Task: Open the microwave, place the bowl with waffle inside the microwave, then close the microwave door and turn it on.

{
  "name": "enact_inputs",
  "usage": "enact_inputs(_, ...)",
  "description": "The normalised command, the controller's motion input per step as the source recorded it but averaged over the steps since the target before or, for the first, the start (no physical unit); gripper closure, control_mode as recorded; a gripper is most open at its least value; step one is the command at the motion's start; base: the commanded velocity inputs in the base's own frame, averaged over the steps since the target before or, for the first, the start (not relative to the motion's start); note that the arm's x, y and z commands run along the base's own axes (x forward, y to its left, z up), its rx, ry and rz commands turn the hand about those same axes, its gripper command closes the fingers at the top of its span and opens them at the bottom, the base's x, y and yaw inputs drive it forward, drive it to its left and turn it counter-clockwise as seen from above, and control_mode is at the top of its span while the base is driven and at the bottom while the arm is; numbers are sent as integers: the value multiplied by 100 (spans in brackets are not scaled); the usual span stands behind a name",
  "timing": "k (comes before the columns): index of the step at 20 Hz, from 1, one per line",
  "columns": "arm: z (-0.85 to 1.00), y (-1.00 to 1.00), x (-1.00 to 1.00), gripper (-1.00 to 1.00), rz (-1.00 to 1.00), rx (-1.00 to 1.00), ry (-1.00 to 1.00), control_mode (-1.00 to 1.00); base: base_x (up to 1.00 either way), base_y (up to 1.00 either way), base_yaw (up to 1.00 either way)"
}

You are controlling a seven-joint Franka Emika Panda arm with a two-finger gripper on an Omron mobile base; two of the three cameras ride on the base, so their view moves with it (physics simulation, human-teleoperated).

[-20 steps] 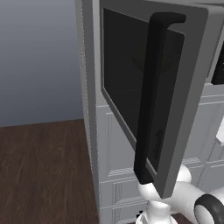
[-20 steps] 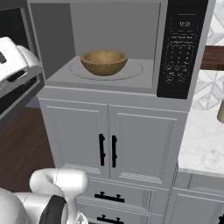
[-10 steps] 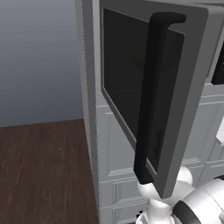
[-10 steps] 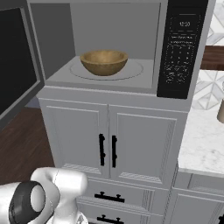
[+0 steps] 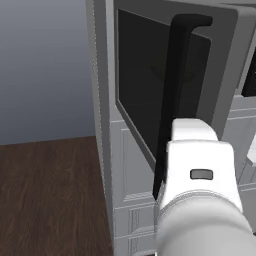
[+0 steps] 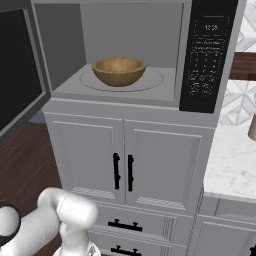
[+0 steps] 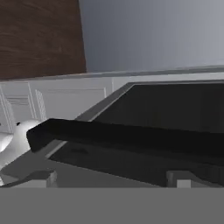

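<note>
- Dark tinted glass fills the microwave door point(image 5: 150, 85), which stands swung wide open to the left of the cavity, its smooth grey frame at an angle to me in the left base view.
- My arm has come up since a second ago: then only my white base joints showed low in the left base view, now my forearm rises in front of the lower part of the door handle point(image 5: 175, 90).
- In the right base view the white link that stood at the left edge a second ago is gone, and my elbow sits low at the bottom left.
- Handle is a long, thick black bar, matt, with rounded ends; in the hand view it lies across the frame just ahead of my gripper point(image 7: 111, 177).
- My jaws are spread as wide as they go, holding nothing; the two fingertips point(image 7: 41, 177) sit on my side of the bar, and I cannot tell whether they touch it.
- Inside the microwave point(image 6: 130, 55) the bowl point(image 6: 119, 71), round, wood-toned and grainy, rests on the pale turntable disc; it has not moved. I cannot see into it.
- Black glossy keypad panel point(image 6: 205, 60) flanks the cavity on the right.
- Below, grey panelled cupboard doors point(image 6: 125, 160) carry short black handles.
</note>
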Motion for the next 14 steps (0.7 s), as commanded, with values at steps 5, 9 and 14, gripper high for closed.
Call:
enact_inputs(5,-54,81,83,-100,-29,-37,6,-100,0,0,0)
enact_inputs(9,-58,9,100,-100,-37,-30,4,-100,0,0,0)
enact_inputs(14,-33,-63,98,-100,-36,-14,2,-100,0,0,0)
